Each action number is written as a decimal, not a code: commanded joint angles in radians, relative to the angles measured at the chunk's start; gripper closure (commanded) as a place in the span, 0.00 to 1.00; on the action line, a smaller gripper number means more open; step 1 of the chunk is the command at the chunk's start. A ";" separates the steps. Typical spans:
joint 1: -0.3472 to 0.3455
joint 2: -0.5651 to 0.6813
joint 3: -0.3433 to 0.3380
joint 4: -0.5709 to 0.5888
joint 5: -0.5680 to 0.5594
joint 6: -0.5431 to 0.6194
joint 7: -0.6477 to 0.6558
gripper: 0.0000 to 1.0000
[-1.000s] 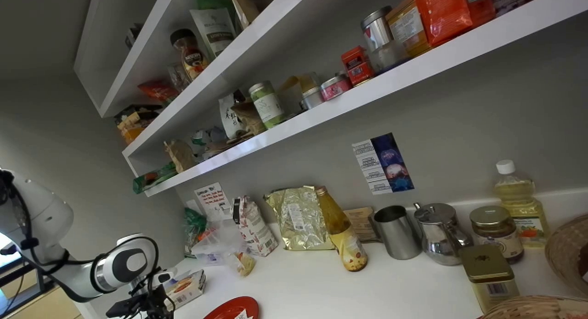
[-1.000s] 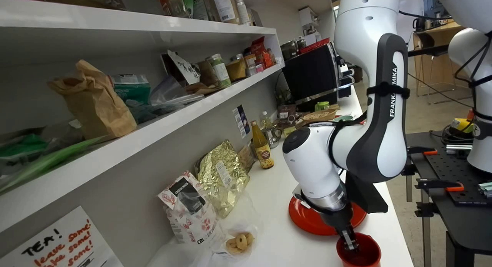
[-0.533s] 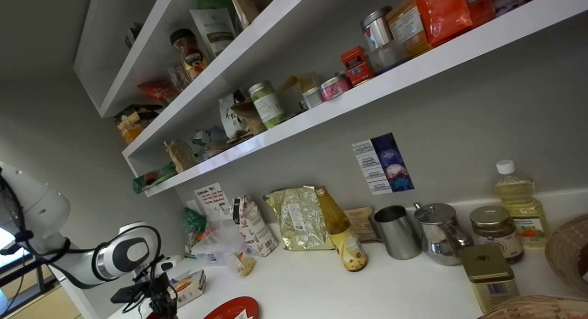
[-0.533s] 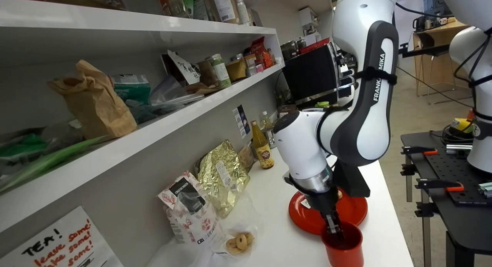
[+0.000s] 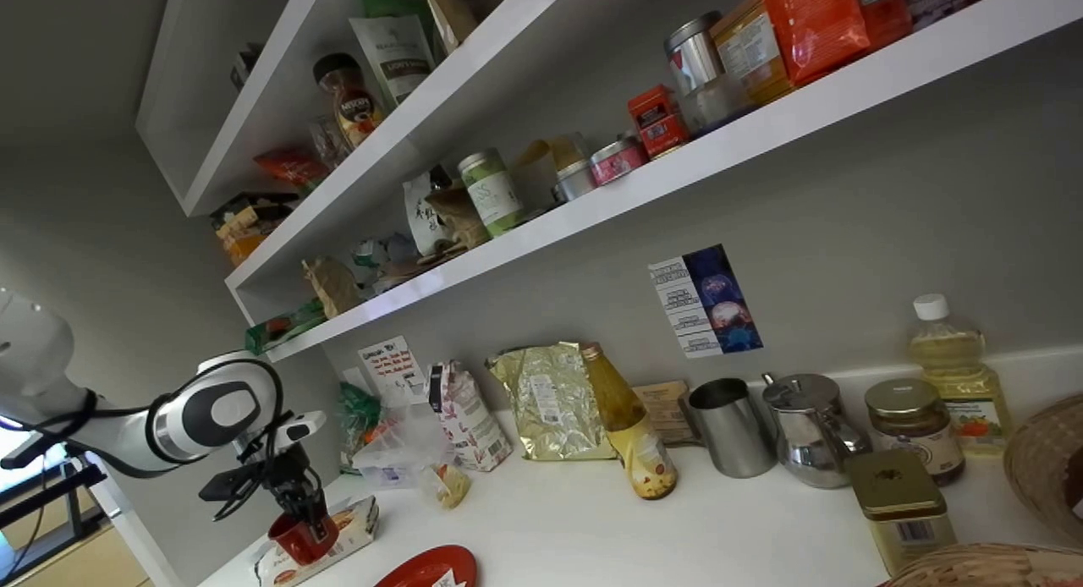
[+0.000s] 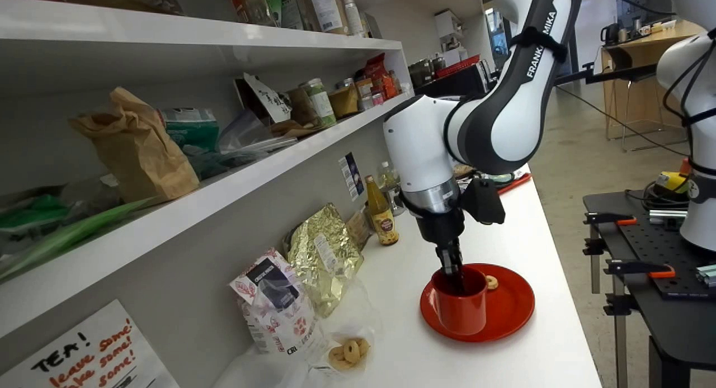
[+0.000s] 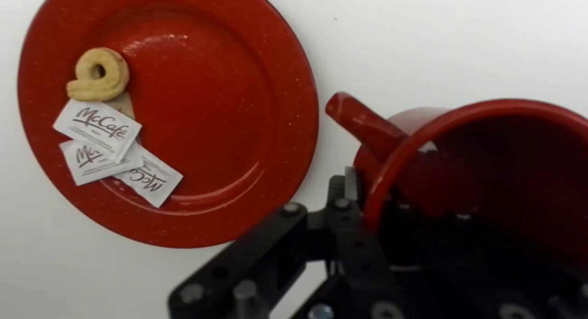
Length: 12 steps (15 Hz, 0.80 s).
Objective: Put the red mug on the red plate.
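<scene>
Packets: three are overlapped on the red plate; "McCafé" is printed in full on one, partly hidden on two.
Note: "TEA!" is handwritten in black, "leave some!" in red.
Jar: one is labelled "NESCAFE".
Arm: "FRANK" and "MIKA" are read around a black strap.
Biscuit: one ring is laid just beside the packets.
Mug: one, red, is held raised beside the plate.
Gripper: clamped on the mug's wall, one finger inside, one outside.

"McCafé" on packets, "TEA!" on paper, "FRANK…MIKA" on arm, "NESCAFE" on jar
</scene>
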 commanded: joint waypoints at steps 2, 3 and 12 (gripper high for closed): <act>-0.052 -0.075 -0.018 -0.101 -0.015 -0.004 -0.011 0.98; -0.065 -0.081 -0.024 -0.121 -0.018 -0.002 -0.012 0.98; -0.104 -0.046 -0.077 -0.215 -0.071 0.060 0.083 0.99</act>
